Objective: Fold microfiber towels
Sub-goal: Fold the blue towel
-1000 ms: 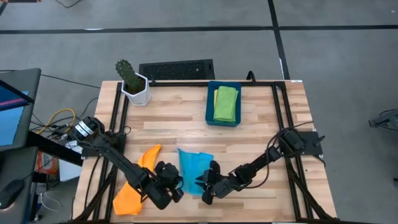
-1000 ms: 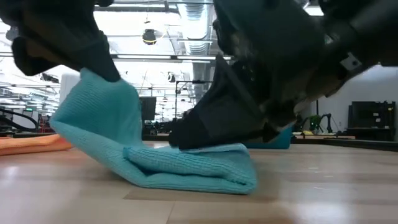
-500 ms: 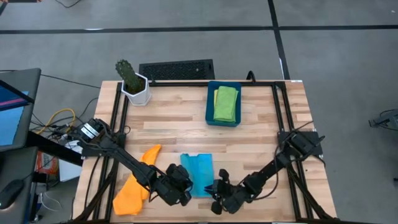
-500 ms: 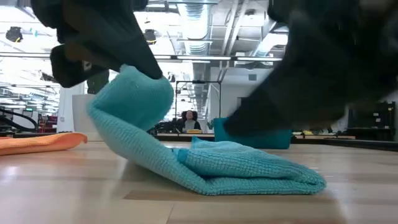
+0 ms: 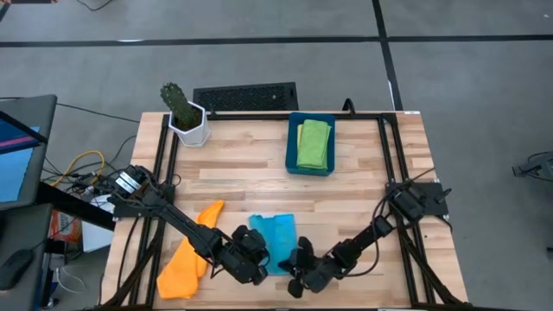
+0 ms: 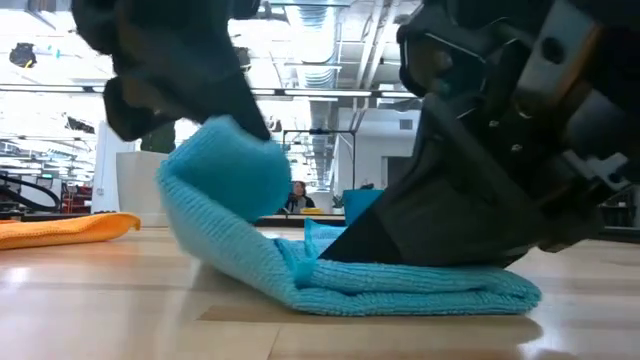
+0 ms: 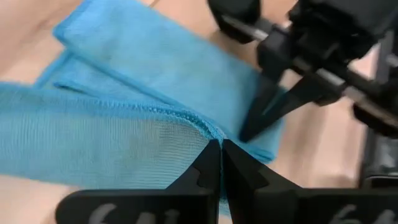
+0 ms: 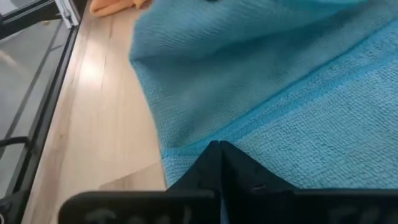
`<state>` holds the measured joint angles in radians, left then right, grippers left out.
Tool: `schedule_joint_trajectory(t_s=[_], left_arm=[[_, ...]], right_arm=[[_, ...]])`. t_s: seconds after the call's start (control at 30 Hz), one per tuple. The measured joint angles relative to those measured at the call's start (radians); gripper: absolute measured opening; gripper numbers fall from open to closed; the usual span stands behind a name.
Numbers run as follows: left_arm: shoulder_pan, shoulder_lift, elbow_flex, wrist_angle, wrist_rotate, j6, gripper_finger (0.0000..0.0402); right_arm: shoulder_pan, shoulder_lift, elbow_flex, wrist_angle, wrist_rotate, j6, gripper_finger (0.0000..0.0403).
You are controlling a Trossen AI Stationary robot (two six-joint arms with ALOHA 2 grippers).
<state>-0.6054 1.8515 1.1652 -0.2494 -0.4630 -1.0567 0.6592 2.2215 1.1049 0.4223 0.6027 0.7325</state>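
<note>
At the table's near edge, the left gripper (image 5: 251, 259) stays pinched on the blue towel (image 5: 273, 238), its lifted edge now carried further over; the right gripper (image 5: 295, 263) has closed, seemingly onto that towel's corner. The towel runs front-to-back.

Bright blue towel (image 5: 275, 238) with a fine knit weave, orange towel (image 5: 186, 263) beside it, green towel (image 5: 314, 143) in the dark blue bin (image 5: 291, 151), pale striped wood counter (image 5: 242, 177), black pincers.
</note>
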Motion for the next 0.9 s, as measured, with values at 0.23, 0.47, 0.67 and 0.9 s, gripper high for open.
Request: schedule_joint_trajectory(t_s=[0.23,0.47,0.67,0.9], left_arm=[[0.040,0.000,0.000,-0.089,0.010,0.075,0.0000],[0.090,-0.008,0.000,-0.110,0.014,0.147,0.0000],[0.097,-0.012,0.001,-0.089,0.006,0.146,0.0000],[0.102,-0.008,-0.001,-0.070,-0.021,0.146,0.0000]], right_arm=[[-0.079,0.008,-0.002,0.065,-0.028,-0.162,0.0021],[-0.171,-0.002,-0.005,0.101,-0.092,-0.273,0.0026],[-0.154,-0.126,-0.010,0.006,-0.104,-0.288,0.0018],[-0.056,-0.232,-0.006,-0.195,-0.020,-0.235,0.0024]])
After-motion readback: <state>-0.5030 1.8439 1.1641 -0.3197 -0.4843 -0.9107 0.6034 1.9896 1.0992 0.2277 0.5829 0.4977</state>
